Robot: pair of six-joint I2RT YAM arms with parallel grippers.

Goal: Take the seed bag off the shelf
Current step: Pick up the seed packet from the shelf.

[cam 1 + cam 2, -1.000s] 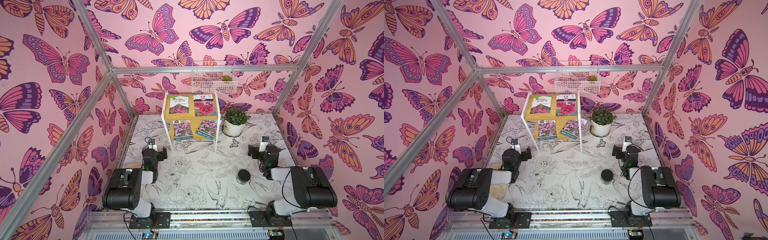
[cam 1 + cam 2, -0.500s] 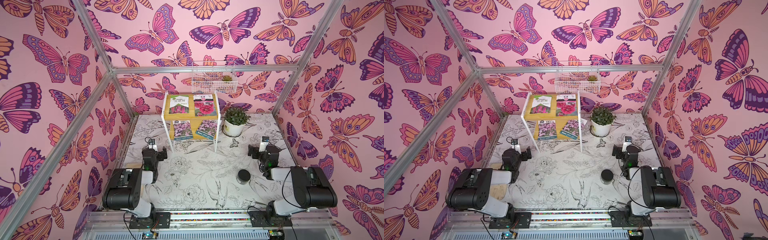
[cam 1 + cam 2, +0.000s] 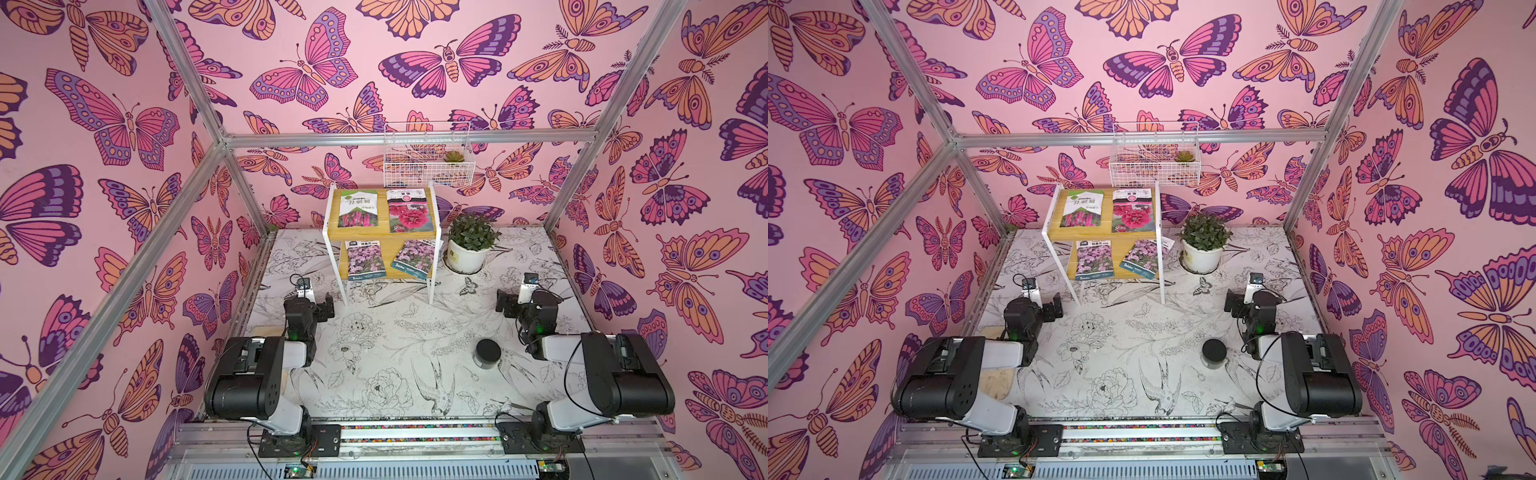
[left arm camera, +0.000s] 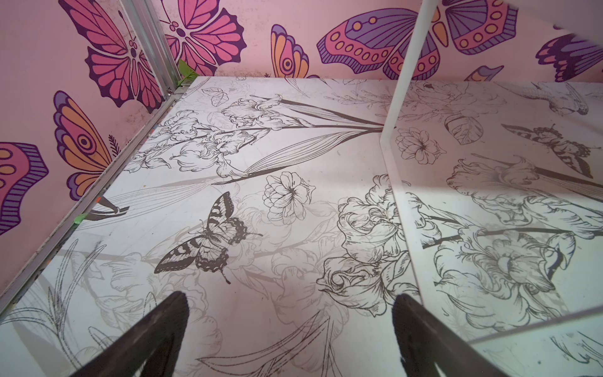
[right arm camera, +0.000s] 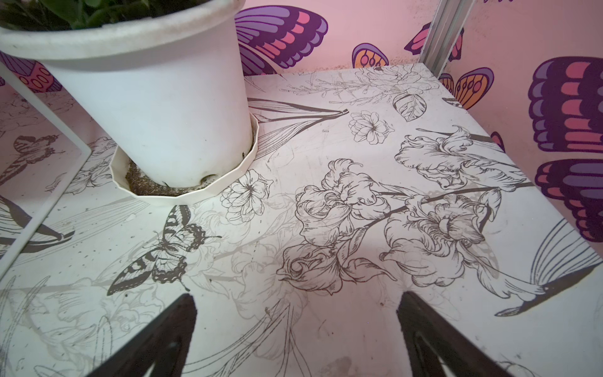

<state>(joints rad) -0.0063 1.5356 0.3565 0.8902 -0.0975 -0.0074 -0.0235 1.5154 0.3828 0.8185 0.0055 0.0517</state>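
parked low, left gripper and right gripper spread wide, empty. beyond, four seed bags lie flat on the shelf, two per tier. a thin packet could slip the pinch or drag its neighbour off. printed labels are too small to read.

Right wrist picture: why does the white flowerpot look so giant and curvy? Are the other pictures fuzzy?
Right wrist view: the flowerpot sits close to a wide lens, so it looms and its rim bows; its leaves look dark and soft. Left wrist view: the table print is crisp, the shelf leg slightly soft. Both top views: even light, faint shadows, no blur.
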